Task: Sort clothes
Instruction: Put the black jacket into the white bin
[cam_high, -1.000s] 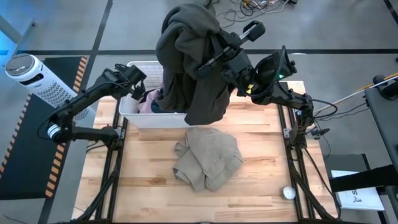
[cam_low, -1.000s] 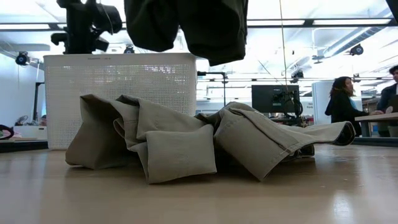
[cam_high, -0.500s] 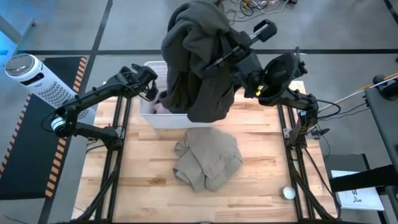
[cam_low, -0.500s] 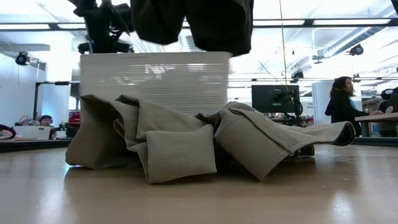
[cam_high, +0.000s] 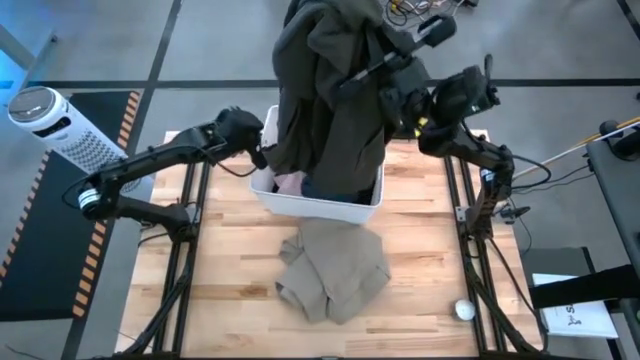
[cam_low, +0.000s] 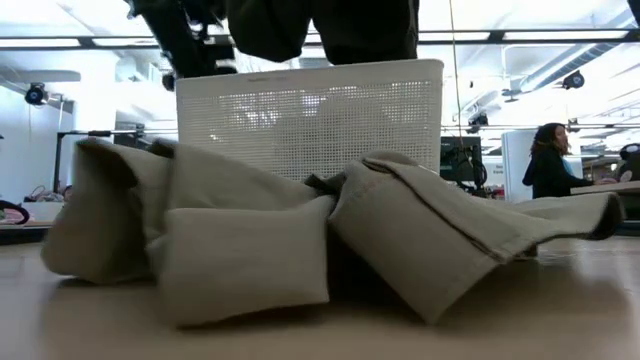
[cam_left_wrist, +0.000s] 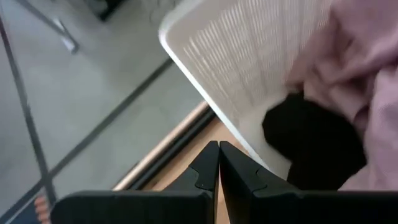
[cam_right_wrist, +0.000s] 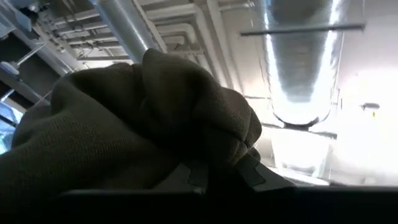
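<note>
My right gripper (cam_right_wrist: 217, 171) is shut on an olive-khaki garment (cam_high: 330, 100) and holds it high over the white basket (cam_high: 362, 208). The garment's lower end (cam_low: 365, 35) hangs at about rim height. My left gripper (cam_left_wrist: 218, 152) is shut at the basket's left wall (cam_high: 262, 150). A pale pink garment (cam_left_wrist: 354, 56) and a black one (cam_left_wrist: 314, 140) lie in the basket. A beige-tan garment (cam_high: 335, 265) lies crumpled on the table, its far end against the basket's near wall. My left gripper's shut fingers (cam_left_wrist: 202, 168) are at the basket's left wall (cam_left_wrist: 249, 152) near a corner, coming from the table's left. I cannot see the exact place of touch. The basket stands on the table. My right gripper pinches a bunched fold of the olive-khaki garment (cam_right_wrist: 186, 130) between its two fingers, several layers thick. The garment is lifted clear of the table and hangs slack below the fingers.
A small white ball (cam_high: 465, 310) lies near the table's near right corner. A white cylindrical fan (cam_high: 45, 120) stands on the floor to the left. People (cam_low: 550, 160) are in the room behind the table.
My left gripper has gone toward the table's right edge. The basket has slid the same way with it and turned, and has shoved the beige-tan garment toward the near edge. My right gripper has drifted a little right with the olive-khaki garment still hanging.
</note>
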